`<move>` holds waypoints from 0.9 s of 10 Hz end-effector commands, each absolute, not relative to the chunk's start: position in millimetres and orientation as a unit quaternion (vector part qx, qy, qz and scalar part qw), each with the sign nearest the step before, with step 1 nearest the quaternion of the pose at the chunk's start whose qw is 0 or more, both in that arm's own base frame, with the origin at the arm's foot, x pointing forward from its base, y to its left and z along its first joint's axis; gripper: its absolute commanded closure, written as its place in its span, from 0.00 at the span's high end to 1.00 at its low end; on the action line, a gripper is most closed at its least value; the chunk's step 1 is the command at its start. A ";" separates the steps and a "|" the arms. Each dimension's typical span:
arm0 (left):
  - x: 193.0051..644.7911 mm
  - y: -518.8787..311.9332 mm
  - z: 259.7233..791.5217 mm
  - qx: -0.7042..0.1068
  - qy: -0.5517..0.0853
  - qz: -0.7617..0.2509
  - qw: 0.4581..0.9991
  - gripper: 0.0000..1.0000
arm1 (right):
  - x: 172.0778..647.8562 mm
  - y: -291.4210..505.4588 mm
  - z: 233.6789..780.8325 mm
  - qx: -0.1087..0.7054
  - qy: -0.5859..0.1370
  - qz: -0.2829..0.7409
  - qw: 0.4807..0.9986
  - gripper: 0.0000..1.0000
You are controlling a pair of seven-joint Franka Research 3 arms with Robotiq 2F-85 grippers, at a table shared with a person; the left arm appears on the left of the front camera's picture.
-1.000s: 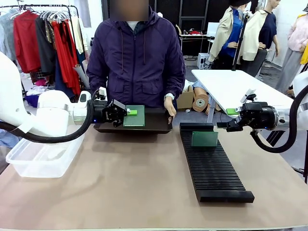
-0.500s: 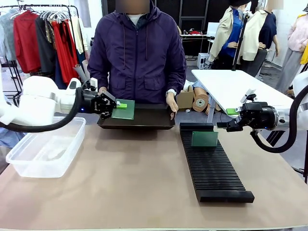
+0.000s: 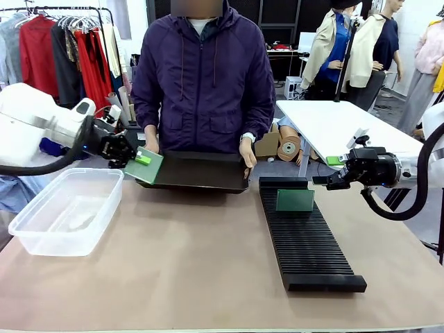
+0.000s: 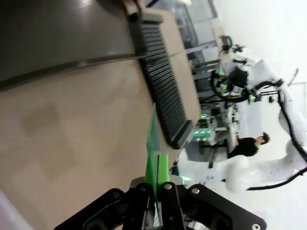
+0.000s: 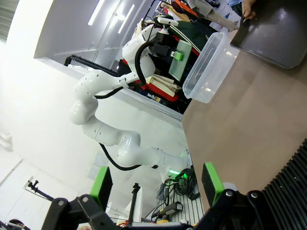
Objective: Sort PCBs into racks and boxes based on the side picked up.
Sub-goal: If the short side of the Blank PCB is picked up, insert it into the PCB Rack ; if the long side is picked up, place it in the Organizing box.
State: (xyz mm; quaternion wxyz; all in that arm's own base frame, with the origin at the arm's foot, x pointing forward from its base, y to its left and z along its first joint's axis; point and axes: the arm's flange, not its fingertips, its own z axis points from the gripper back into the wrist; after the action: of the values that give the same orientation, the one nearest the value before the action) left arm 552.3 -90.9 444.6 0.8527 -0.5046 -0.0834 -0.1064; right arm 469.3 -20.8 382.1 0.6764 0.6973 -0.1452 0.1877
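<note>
1. Carrying: left gripper point(image 3: 136, 160) clamped on a PCB point(image 3: 146, 166), between tray point(image 3: 201, 182) and box point(image 3: 66, 211).
2. Done: one PCB point(image 3: 295, 200) slotted in rack point(image 3: 305, 236), far end.
3. Box looks empty; right gripper point(image 3: 320, 182) wide open, holding nothing.

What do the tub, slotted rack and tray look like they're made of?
Clear tub: see-through, glossy plastic; the table shows through its walls.
Black rack: matte black, finely ribbed; looks like moulded plastic, though the material is unclear.
Dark tray: smooth with a soft sheen; plastic or coated metal, can't tell which.
</note>
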 end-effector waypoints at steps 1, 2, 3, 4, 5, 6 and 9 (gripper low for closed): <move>553.8 -76.0 465.5 -0.456 -0.074 -0.104 0.881 0.00 | 470.3 -20.4 384.3 0.697 -0.147 0.191 0.676 1.00; 552.9 -65.8 472.7 -0.428 -0.073 -0.108 0.894 0.00 | 470.3 -20.4 384.3 0.697 -0.147 0.191 0.676 1.00; 551.7 -53.7 480.6 -0.403 -0.077 -0.097 0.907 0.00 | 470.3 -20.4 384.3 0.697 -0.147 0.191 0.676 1.00; 550.7 -44.0 487.0 -0.384 -0.068 -0.090 0.916 0.00 | 470.3 -20.4 384.3 0.697 -0.147 0.191 0.676 1.00; 549.1 -34.3 492.7 -0.347 -0.067 -0.077 0.932 0.00 | 470.3 -20.4 384.3 0.697 -0.147 0.191 0.676 1.00; 547.4 -23.5 497.3 -0.318 -0.065 -0.065 0.944 0.00 | 470.3 -20.4 384.3 0.697 -0.147 0.191 0.676 1.00; 550.7 10.6 502.6 -0.253 -0.067 -0.055 0.964 0.00 | 470.3 -20.4 384.3 0.697 -0.147 0.191 0.676 1.00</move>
State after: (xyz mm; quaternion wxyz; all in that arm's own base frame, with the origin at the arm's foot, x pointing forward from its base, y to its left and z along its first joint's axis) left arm 547.5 8.0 497.6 0.9560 -0.2773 -0.0701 -0.0647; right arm 469.3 -20.9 382.1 0.6764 0.6973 -0.1452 0.1877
